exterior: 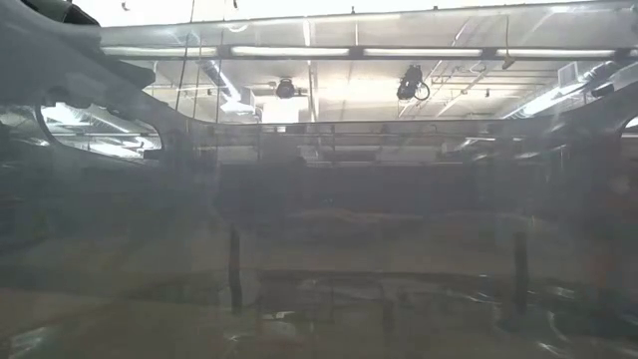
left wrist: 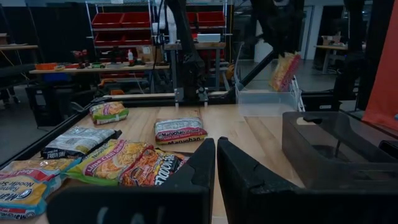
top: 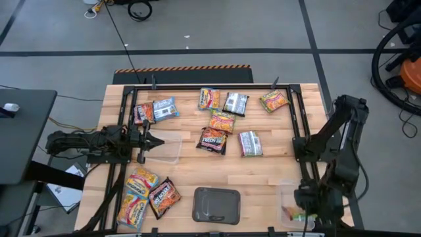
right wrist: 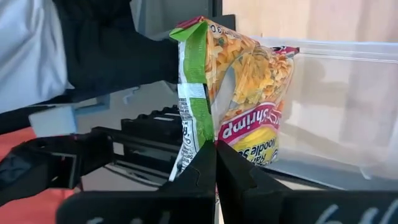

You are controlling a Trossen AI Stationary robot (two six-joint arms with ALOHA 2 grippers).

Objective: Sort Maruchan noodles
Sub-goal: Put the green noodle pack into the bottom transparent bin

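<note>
Wooden slats make up the tabletop, framed by black rails, with a grey floor crossed by dark lines beyond its far edge. Only the high view takes in the whole spread: five packets lie loose across the far middle, with one more farther right, two at the far left and three at the near left. A grey tray sits at the near edge, and a clear tub lies just right of the left pincer.

That left pincer is held high over the left side, its fingers closed on nothing, as the left wrist view shows. The same view looks across to red shelf bins, workbenches and the other arm far off.

At the near right corner the right arm folds down over a second clear tub. From above, the arm hides most of what it carries. The right wrist view settles it: the right pincer is clamped on the bottom edge of a yellow-green shrimp packet, held upright just beside the tub's clear wall.

From table height the picture is a haze; only ceiling lights and faint frame posts come through.
</note>
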